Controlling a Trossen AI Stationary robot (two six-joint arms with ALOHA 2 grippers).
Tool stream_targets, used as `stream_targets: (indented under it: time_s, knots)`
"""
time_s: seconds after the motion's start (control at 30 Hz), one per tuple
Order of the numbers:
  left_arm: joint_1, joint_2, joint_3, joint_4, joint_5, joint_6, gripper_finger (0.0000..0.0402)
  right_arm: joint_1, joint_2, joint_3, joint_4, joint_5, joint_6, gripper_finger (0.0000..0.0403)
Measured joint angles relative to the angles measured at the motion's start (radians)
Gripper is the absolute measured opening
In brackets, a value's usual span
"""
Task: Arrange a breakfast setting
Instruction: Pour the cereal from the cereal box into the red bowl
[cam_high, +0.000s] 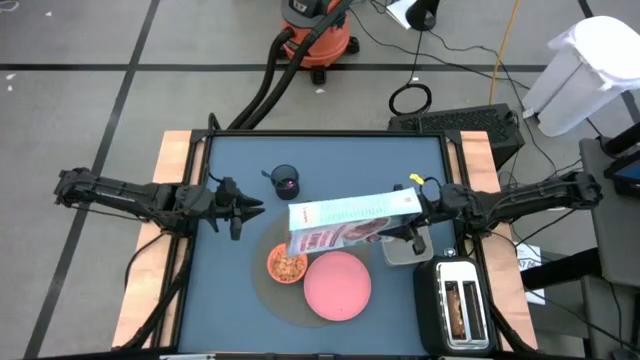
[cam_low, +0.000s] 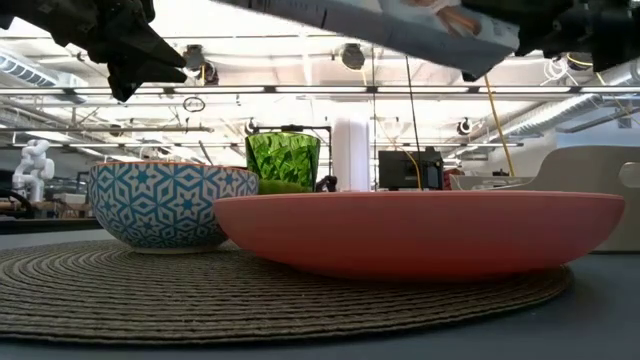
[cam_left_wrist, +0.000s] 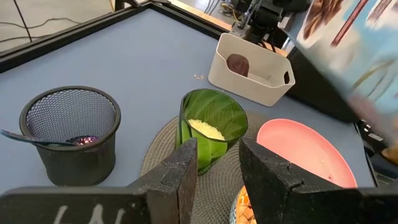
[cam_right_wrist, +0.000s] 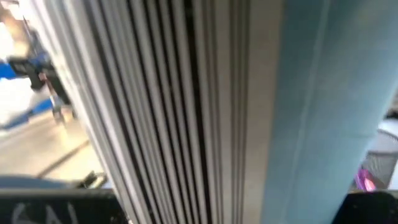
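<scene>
A: Cereal box (cam_high: 352, 222) is up in the air, tipped on its side over the middle of the table, its lower end above the small orange bowl (cam_high: 287, 265). The right gripper (cam_high: 418, 200) has it pinched at the end nearest the right arm.

B: And the bowl already shows cereal inside. It sits on the round grey mat (cam_high: 270, 290), touching or just beside the pink plate (cam_high: 337, 285).

A: Risk from here, I'd say, is overshoot. A box held at one end and tilted that far could dump cereal past the rim onto the mat or plate.

B: Or twist in the grip. All that length hangs out beyond the fingers, so a quick swing might let it slip down onto the bowl.

A: Left gripper (cam_high: 243, 210) hovers near the table's left side, fingers (cam_left_wrist: 174, 180) spread, holding nothing. The green cup (cam_left_wrist: 212, 127) lies right ahead of it, with something pale inside.

B: The dark mesh cup (cam_left_wrist: 69, 134) with the purple spoon (cam_left_wrist: 37, 139) stands beside it, off the mat.

A: Now, what can't we see? From above, the box covers the green cup entirely. The right wrist view is filled by the box's side.

B: The dark red fruit (cam_left_wrist: 238, 63) sits in the white rectangular tub (cam_left_wrist: 252, 68), half hidden from above. The toast in the black toaster (cam_high: 457, 305) is barely readable, and whether cereal is falling right now, I can't tell.
</scene>
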Motion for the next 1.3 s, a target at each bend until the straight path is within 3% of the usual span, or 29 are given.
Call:
stream_targets:
  time_s: [0.27,0.77,1.03,1.3]
  knots:
    - [0.000,0.000,0.000,0.004,0.000,0.000,0.0124,0.000,0.000,-0.114,0.403,0.002,0.054,0.0160]
    - [0.000,0.004,0.000,0.247,0.000,0.082,0.0124,0.000,0.001,-0.133,0.764,0.003,-0.130,0.0160]
    - [0.000,0.095,0.000,0.461,0.000,0.144,0.0124,0.000,0.008,-0.133,0.808,-0.002,-0.187,0.0160]
    - [0.000,0.234,0.000,0.817,0.000,0.247,0.0124,0.000,0.027,-0.133,0.808,0.000,-0.187,0.0160]
